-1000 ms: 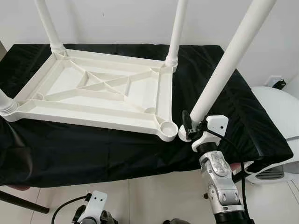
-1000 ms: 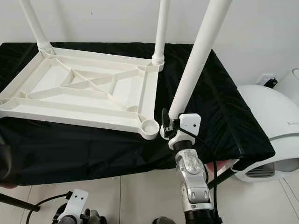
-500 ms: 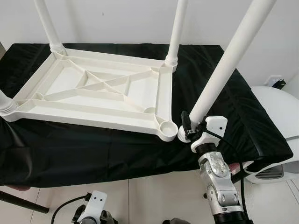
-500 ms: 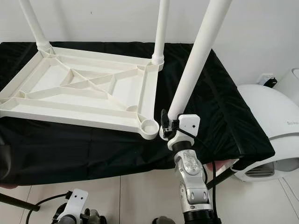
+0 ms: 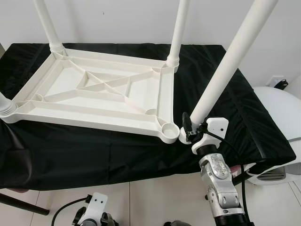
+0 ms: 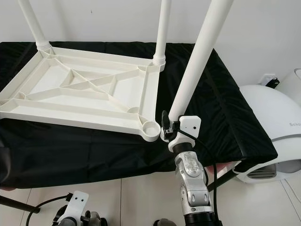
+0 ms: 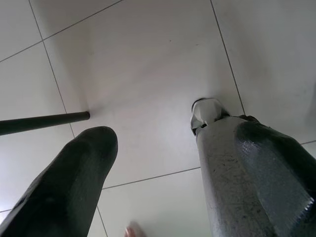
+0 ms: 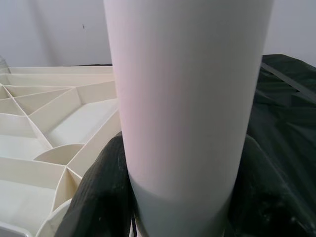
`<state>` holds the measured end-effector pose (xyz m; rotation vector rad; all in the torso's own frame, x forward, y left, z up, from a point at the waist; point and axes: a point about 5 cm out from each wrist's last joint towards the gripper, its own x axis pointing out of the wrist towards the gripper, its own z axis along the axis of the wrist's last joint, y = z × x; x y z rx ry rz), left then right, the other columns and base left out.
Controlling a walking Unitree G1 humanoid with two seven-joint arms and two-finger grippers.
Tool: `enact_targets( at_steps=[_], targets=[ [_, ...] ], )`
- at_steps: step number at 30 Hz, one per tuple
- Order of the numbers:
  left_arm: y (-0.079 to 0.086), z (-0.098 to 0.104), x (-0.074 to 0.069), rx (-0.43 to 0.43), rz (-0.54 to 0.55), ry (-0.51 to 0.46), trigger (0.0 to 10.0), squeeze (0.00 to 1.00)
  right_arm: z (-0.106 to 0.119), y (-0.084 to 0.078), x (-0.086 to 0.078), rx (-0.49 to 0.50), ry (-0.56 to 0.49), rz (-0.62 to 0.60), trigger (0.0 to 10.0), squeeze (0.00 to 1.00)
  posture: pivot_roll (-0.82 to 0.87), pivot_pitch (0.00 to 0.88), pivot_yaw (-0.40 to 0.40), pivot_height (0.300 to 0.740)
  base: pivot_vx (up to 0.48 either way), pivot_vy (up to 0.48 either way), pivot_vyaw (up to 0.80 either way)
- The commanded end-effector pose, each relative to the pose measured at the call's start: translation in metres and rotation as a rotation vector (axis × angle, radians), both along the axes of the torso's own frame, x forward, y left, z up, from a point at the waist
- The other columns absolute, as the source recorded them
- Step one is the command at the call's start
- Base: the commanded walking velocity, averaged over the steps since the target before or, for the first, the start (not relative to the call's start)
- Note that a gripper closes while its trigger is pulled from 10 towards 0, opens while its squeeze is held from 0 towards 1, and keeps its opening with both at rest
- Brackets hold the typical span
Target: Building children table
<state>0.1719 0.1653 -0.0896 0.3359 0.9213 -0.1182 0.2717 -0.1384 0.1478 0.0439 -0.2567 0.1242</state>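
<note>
In the left eye view the upturned white table frame (image 5: pixel 101 96) lies on the black-draped tabletop (image 5: pixel 235 101), with three legs already standing from its other corners and the empty corner socket (image 5: pixel 168 128) at 5 o'clock of the frame, set well in from the tabletop's near edge. The right claw (image 5: pixel 188 128) is clamped on the foot of the loose leg (image 5: pixel 225 66), which leans away toward 1 o'clock, its base just beside the socket at 3 o'clock of it. To seat it well, I judge the leg should be brought upright first, then shifted over the socket and pressed straight down; entering tilted risks jamming on the rim. The right eye view shows open room to the right of the frame, but a white rounded appliance (image 6: pixel 273 127) stands near, at 3 o'clock of the arm. In the left wrist view the left claw (image 7: pixel 158 182) hangs idle over floor tiles (image 7: pixel 138 64), fingers spread, holding nothing. The right wrist view has both dark fingers (image 8: pixel 101 192) pressed against the leg, the socket's curved rim close alongside.
</note>
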Motion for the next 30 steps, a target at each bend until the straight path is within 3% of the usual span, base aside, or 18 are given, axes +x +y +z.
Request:
enact_targets(
  at_steps=[1,30],
  targets=[
    [-0.0027,-0.0092,-0.0199,-0.035,-0.039,0.091,10.0,0.0,0.0024,0.0,-0.0019,0.0,-0.011,0.001,10.0,0.0,0.02,0.146,0.013,0.74,0.0,0.0,0.0],
    [-0.0029,-0.0079,-0.016,-0.033,-0.039,0.086,10.0,0.0,0.0041,0.0011,0.0044,-0.013,-0.02,0.025,10.0,0.0,0.02,0.11,-0.004,0.74,0.0,0.0,0.0]
  ],
)
